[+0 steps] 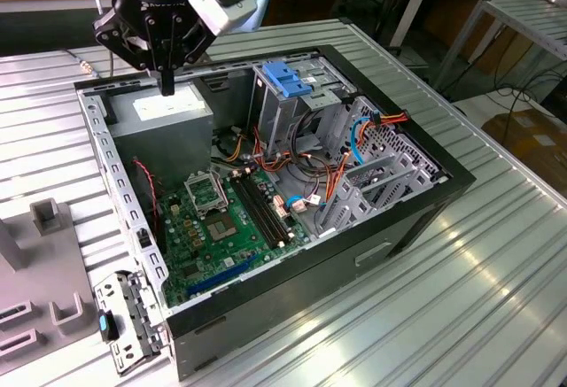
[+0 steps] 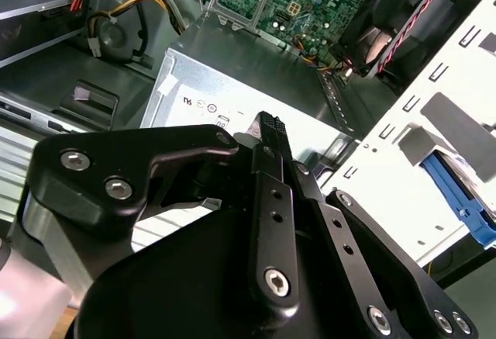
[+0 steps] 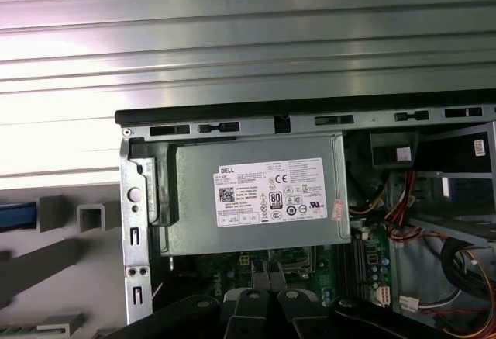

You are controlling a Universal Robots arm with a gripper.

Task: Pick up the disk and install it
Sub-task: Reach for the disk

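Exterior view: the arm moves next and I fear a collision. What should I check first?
1. Gripper empty: ok, shut on nothing.
2. Gripper clear of power supply: cannot tell, it hangs right over it.
3. Disk found: cannot tell; a blue edge lies outside the case.
4. Cage free of cables: not ok, cables crowd its base.

a ribbed metal table (image 1: pixel 478 290) carries an open pc case (image 1: pixel 292 294), which lies on its side near the middle with the open face up. at the exterior view's left a grey slotted fixture (image 1: pixel 40 267) sits on the table. a small metal bracket (image 1: pixel 128 321) lies just beside the case's corner.
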